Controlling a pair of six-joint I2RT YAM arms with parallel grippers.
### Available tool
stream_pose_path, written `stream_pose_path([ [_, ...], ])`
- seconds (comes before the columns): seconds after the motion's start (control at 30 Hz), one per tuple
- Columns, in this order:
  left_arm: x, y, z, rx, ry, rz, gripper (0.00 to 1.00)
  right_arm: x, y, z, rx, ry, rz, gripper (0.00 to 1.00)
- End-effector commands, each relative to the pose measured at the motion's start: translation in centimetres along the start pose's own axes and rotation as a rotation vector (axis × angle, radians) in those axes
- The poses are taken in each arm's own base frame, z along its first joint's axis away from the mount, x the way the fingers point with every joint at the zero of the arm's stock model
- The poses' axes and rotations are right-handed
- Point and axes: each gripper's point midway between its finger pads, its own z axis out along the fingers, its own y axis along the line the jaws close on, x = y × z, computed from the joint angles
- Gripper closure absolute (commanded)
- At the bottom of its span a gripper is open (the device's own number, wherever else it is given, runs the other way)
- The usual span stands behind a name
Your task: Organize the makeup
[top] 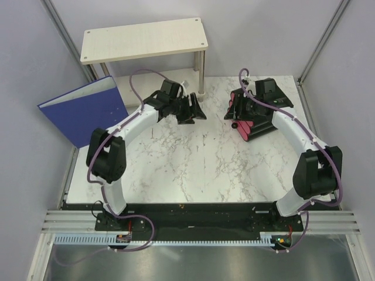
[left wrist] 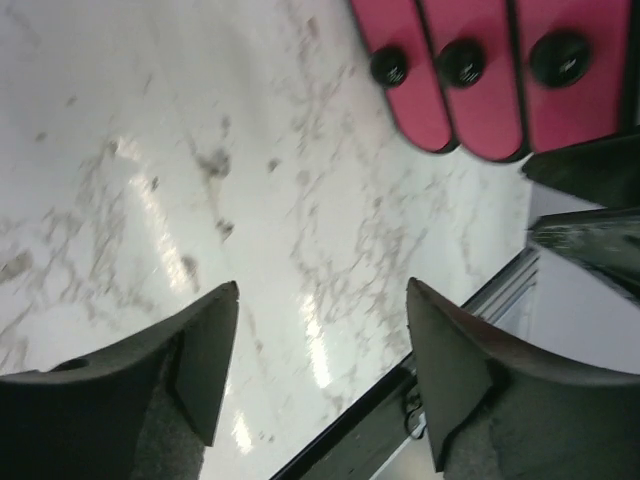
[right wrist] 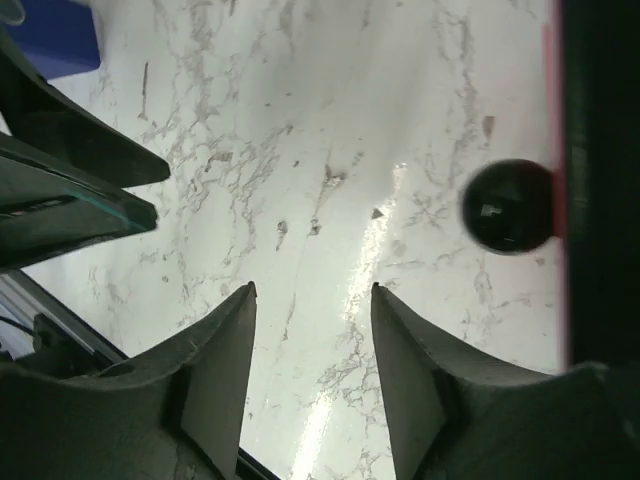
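Observation:
No makeup shows in any view; it is hidden or out of view. The black organizer box [top: 258, 120] with pink drawers [left wrist: 470, 80] lies at the back right of the marble table. My left gripper [top: 192, 111] hovers over the back middle of the table, left of the box. Its jaws [left wrist: 322, 290] are open, with only bare marble between them. My right gripper [top: 235, 114] is at the box's left end, open [right wrist: 313, 290] and empty. A black drawer knob [right wrist: 508, 207] sits just right of its fingers.
A light wooden shelf [top: 143, 38] on metal legs stands at the back. A blue binder [top: 85, 108] leans at the left edge. The two grippers are close together, each seen in the other's wrist view. Grey walls enclose the table.

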Motion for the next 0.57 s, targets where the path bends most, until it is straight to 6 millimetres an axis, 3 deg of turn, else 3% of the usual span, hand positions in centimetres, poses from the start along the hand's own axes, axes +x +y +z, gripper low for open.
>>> stream_pose_path([
  [0.0,3.0,3.6,-2.9,-0.146,0.024,0.07,0.2,-0.9,4.0,-0.9,-0.058,-0.016,-0.145,0.39],
  [0.17,5.0,4.3,-4.5,-0.156,0.039,0.083,0.01,2.5,7.4,0.7,-0.148,0.078,-0.222,0.32],
  [0.37,5.9,5.6,-5.9,-0.211,0.015,0.088,0.01,6.1,8.8,2.3,-0.161,0.191,-0.294,0.2],
  [0.53,5.9,5.0,-6.7,-0.179,-0.008,0.143,0.01,6.2,8.9,2.5,-0.12,0.19,-0.332,0.05],
])
